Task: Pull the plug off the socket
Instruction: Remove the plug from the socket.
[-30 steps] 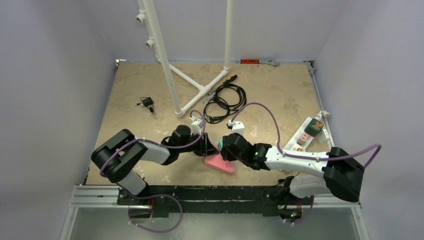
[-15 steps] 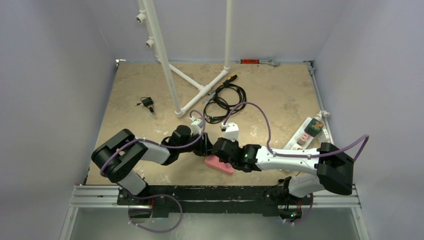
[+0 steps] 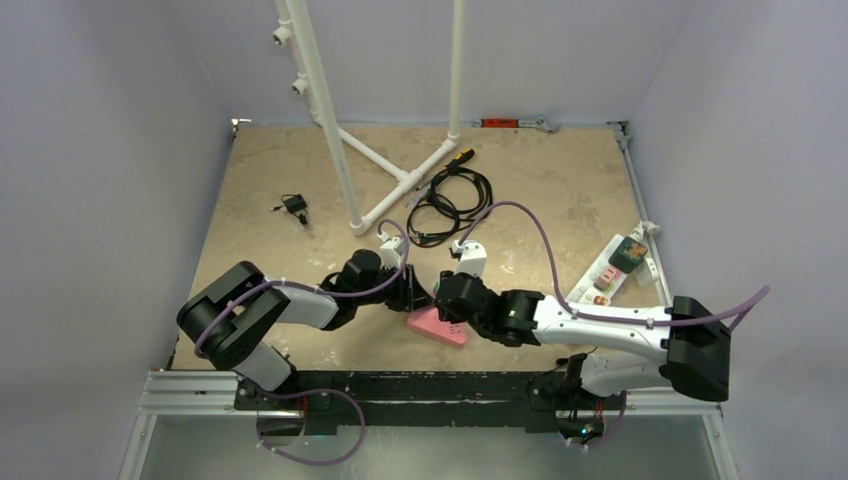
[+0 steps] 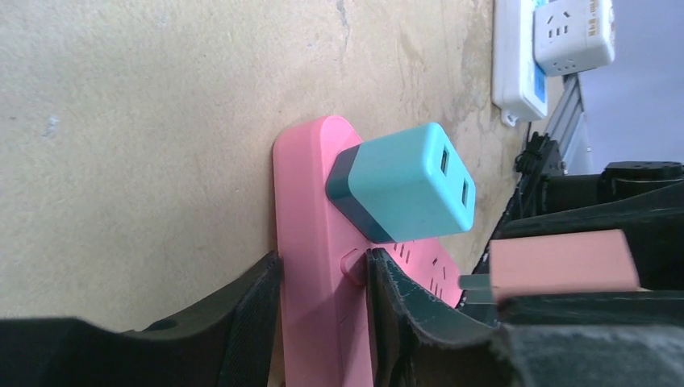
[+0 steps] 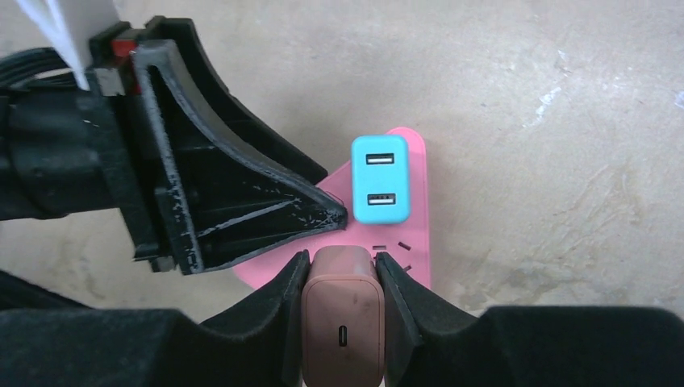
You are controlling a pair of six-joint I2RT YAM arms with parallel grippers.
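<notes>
Plug [image 5: 343, 314], pink-brown with a port in its end face, is clamped between the right fingers [image 5: 282, 310], which are closed on its two sides. It is held just off the face of the pink strip [image 5: 413, 161], near the middle of the near edge of the tabletop [image 3: 560, 190].

The pink strip lies flat. The left fingers [image 4: 250, 322] are closed across its thickness, one on the slotted face and one on the back. Judged purpose: the left arm anchors the strip, so the right arm's pull acts on the plug alone and does not lift the strip. A teal charger [image 5: 379, 177] sits in the next socket, just beyond the plug. Nothing grips it.

View differences:

- Right wrist view looks down the plug axis. It shows the grip on the plug and the empty slots [image 5: 403, 246] on the strip face just past it. It hides the prongs.
- Left wrist view looks along the strip from the side. It shows the prongs [image 4: 474, 284] bare along their length and pointing at the strip face. It does not settle whether their tips are fully clear. With the empty slots taken into account, the plug is judged free or very nearly free.
- Top view shows neither plug nor prongs, because the two wrists cover them. It gives the layout: both arms meet over the pink strip, a white strip [image 3: 610, 270] lies well apart at the right edge, and a cable coil [image 3: 450, 200] lies on the far side.
</notes>
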